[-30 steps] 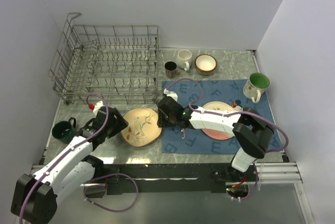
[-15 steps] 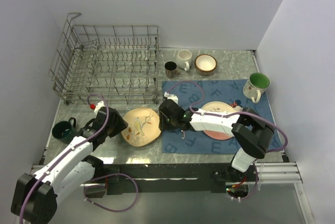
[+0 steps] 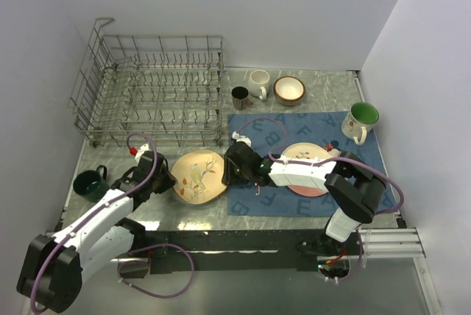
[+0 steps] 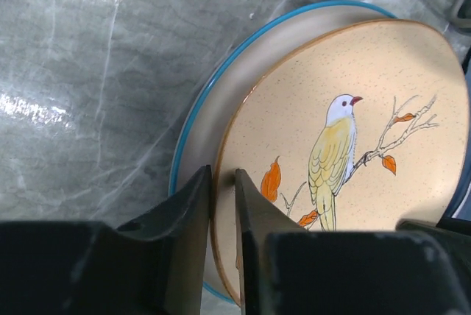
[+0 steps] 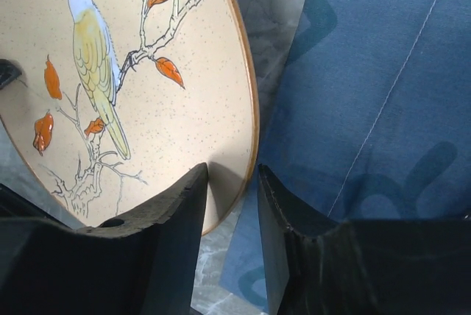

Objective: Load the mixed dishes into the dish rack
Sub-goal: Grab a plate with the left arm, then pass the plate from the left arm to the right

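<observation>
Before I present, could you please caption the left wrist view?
Left gripper straddling the rim of the bird plate, atop a blue-rimmed plate.

The dish rack (image 3: 154, 90) stands at the table's (image 3: 147, 216) far left. Before it lies a stack of 2 plates, a lone mug (image 3: 90, 184) to its left, the placemat (image 3: 294, 127) to its right. On the placemat lie another plate (image 3: 303, 151) and, at the far right corner, a corner mug (image 3: 360, 120). Behind it stand a near mug (image 3: 240, 97), a far mug (image 3: 258, 82) and a bowl (image 3: 289, 90).
</observation>
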